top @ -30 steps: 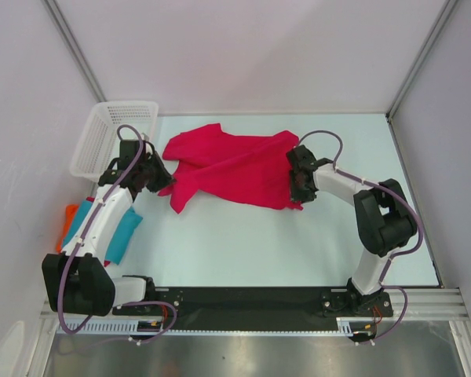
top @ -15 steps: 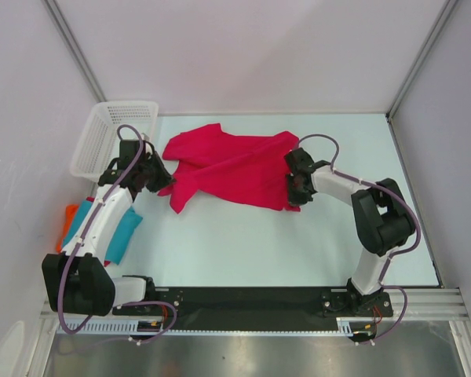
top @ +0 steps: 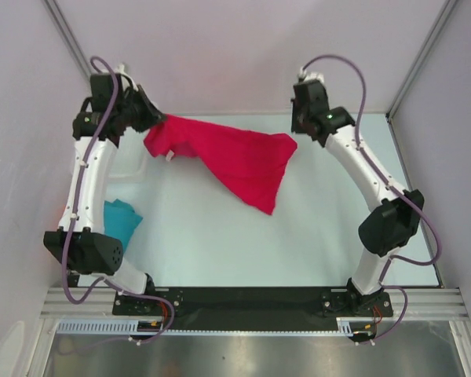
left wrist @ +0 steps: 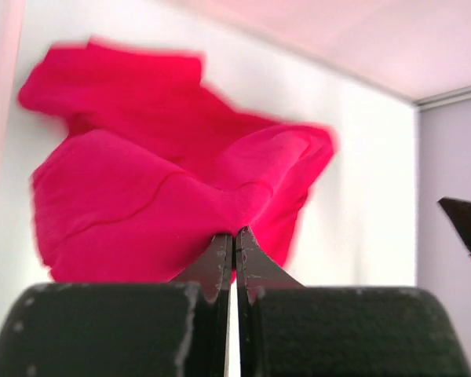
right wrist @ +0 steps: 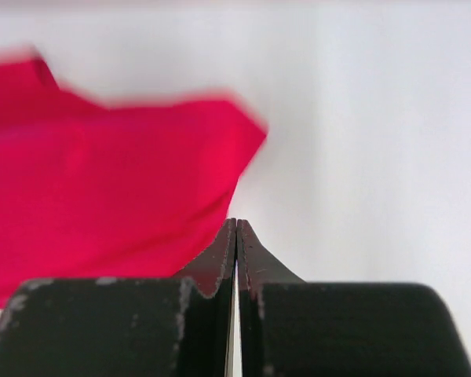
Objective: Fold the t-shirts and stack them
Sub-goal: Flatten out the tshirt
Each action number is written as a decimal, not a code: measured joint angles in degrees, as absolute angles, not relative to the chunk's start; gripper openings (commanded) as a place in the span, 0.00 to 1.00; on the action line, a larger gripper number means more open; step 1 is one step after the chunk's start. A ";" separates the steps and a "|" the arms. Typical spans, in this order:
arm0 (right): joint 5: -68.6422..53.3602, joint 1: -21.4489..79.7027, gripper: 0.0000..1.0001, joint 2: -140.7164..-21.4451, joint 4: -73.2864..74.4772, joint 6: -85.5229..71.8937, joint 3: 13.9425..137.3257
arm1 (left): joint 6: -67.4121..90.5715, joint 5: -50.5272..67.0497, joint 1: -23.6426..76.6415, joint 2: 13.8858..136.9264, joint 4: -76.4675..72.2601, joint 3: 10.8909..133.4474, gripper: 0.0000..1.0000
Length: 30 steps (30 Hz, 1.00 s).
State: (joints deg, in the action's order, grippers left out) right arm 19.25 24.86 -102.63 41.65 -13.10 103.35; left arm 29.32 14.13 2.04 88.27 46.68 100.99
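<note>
While both arms reach up high by the far wall, the big crimson-pink t-shirt [top: 228, 157] hangs from the left one over the far part of the table [top: 322, 228]. The left gripper [top: 155, 122] is at the shirt's top left corner. Its two jaws are pressed tight together, with a bit of the red cloth pinched at the tips. The right gripper [top: 298, 129] is at the shirt's top right corner. Its jaws are pressed together too, but the cloth is clear of the tips, so it is not pinching the shirt. The top edge of the shirt runs from the left gripper toward the right one. The rest hangs down to a point toward the near side, a bit right of the middle. I cannot tell if that point touches the table. The teal t-shirt [top: 122, 220] lies on the table at the left, beside the left arm and well apart from the red one.
</note>
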 measured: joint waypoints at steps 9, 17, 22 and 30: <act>18.65 23.49 0.09 -99.66 43.44 -12.12 109.89 | 28.84 17.08 1.52 88.01 51.05 109.19 0.00; 4.43 28.73 0.21 -99.37 40.73 -17.85 82.15 | 28.84 17.19 1.48 87.33 51.68 97.03 0.00; -0.60 35.57 0.29 -102.39 38.00 -21.04 80.66 | 28.53 17.23 1.45 87.20 50.92 95.59 0.00; -5.91 39.00 0.35 -110.24 33.01 -24.84 86.87 | 27.81 17.21 1.28 86.35 50.17 92.88 0.00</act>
